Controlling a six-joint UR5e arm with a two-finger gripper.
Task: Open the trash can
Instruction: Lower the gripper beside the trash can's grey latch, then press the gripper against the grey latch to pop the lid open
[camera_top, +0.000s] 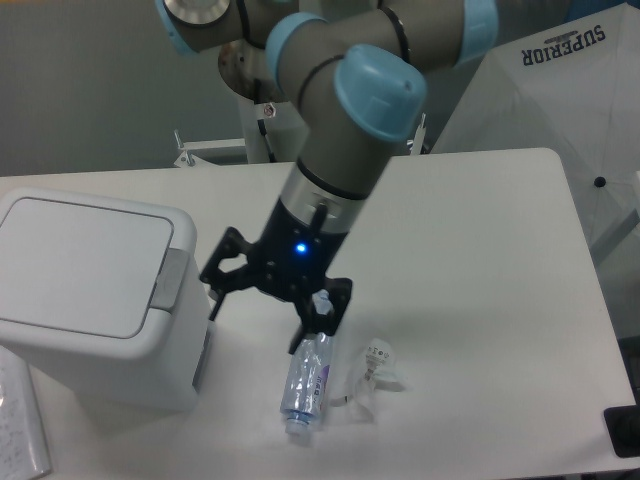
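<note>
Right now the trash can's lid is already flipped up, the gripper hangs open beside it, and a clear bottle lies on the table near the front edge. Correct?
Not quite: the camera view shows the lid lying flat and closed on the trash can, not flipped up. The rest holds: the gripper hangs open beside it, and the clear bottle lies on the table near the front edge.

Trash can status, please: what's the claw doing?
Claw open, beside trash can. Lid shut. Clear bottle lying under claw.

One trash can (90, 290), one bottle (306, 385), one crumpled plastic wrapper
</note>
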